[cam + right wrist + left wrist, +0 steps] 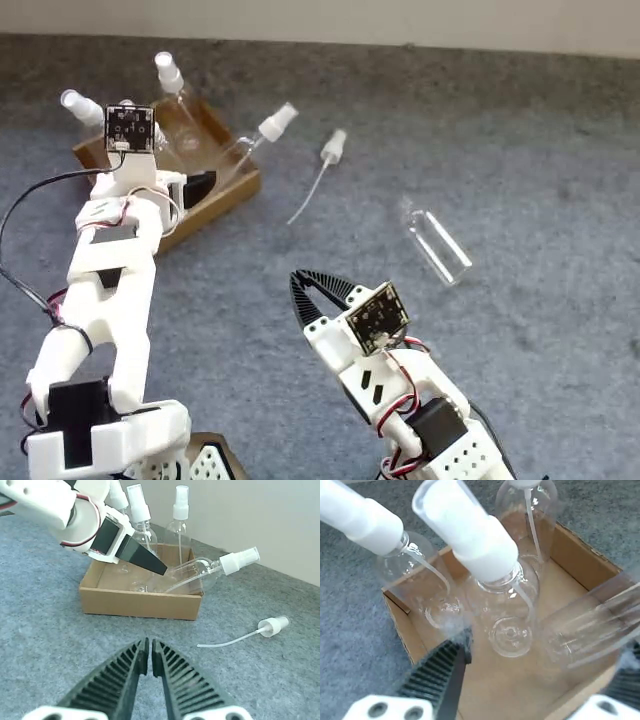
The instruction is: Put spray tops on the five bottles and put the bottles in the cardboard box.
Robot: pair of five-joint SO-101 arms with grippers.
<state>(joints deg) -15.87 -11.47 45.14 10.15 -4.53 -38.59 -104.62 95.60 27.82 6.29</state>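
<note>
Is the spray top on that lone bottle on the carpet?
Off. The bottle has a bare neck; a loose spray top lies apart.

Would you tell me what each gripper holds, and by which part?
Nothing, it seems: the right gripper is shut and empty; the left gripper stands open over the cardboard box, astride the tilted bottle.
</note>
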